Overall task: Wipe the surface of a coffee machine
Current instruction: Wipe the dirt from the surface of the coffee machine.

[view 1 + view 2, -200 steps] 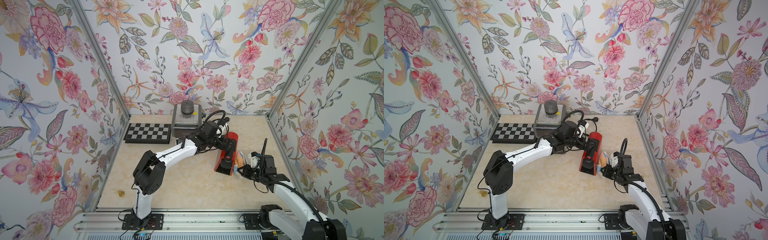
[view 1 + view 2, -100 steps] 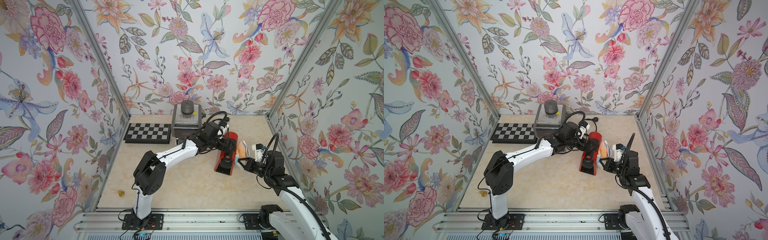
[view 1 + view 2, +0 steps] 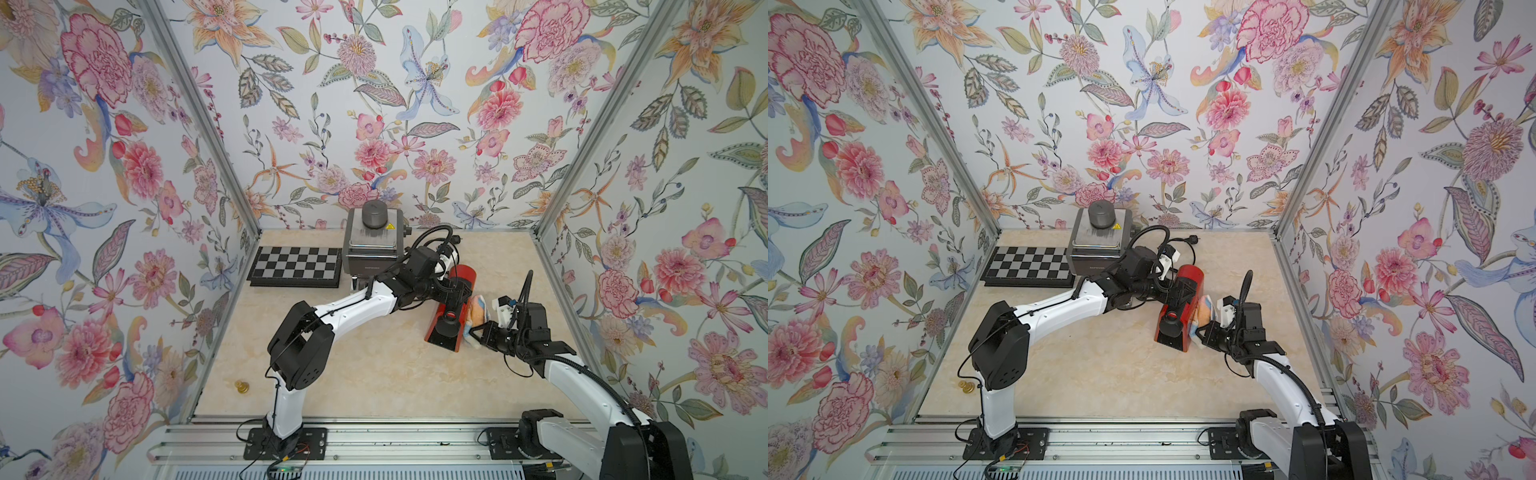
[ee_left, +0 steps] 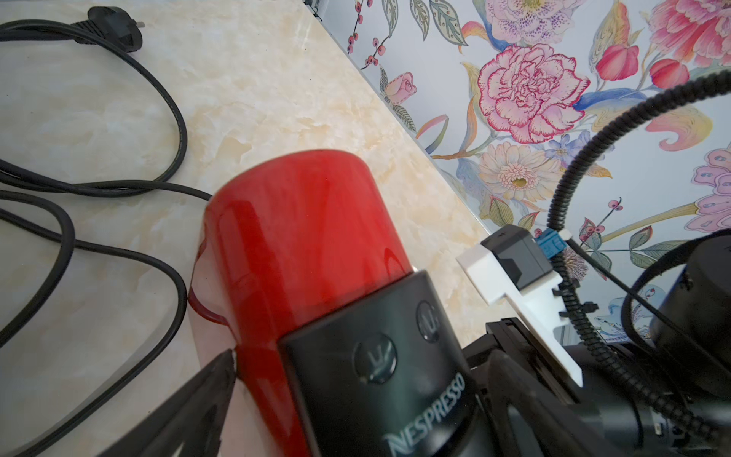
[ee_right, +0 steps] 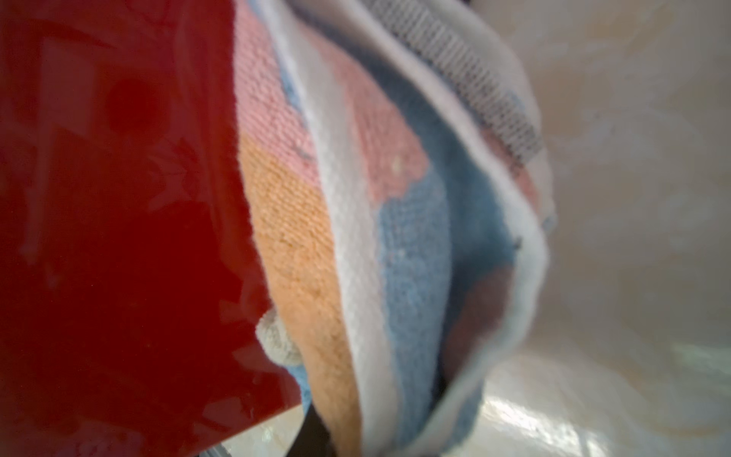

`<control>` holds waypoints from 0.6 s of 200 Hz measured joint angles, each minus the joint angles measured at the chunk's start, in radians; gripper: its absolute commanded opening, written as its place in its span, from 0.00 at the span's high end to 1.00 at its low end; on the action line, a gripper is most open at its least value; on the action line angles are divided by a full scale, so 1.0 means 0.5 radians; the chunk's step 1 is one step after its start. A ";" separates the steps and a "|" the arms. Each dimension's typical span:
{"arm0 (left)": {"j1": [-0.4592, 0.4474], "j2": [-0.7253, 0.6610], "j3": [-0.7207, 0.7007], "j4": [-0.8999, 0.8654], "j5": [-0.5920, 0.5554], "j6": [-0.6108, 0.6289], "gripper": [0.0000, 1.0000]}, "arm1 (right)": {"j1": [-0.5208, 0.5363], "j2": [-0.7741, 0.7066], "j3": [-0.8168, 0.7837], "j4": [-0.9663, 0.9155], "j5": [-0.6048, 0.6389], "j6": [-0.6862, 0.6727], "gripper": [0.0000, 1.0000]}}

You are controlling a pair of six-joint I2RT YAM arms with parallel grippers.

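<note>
- Bracing coffee machine (image 3: pixel 460 275), right of centre on table (image 3: pixel 374 374), with left gripper (image 3: pixel 455 291), jaws spread wide astride it, likely against sliding.
- Pinching cloth (image 3: pixel 477 309) in right gripper (image 3: pixel 478 332), jaws clamped, fabric pressed to machine's right side for wiping.

Red/blk Nespresso coffee machine (image 3: pixel 462 275) upright on table (image 3: pixel 374 374) w/ pastel striped cloth (image 3: pixel 477 309) pressed vs its side.
</note>
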 measured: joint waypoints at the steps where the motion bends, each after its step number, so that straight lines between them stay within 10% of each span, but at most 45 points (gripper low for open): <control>1: 0.000 0.000 -0.001 0.001 0.000 0.000 0.01 | -0.002 0.005 0.000 0.003 0.000 -0.002 1.00; 120: 0.001 -0.012 -0.069 0.115 -0.001 -0.046 0.01 | -0.163 0.145 0.433 0.130 -0.097 -0.108 1.00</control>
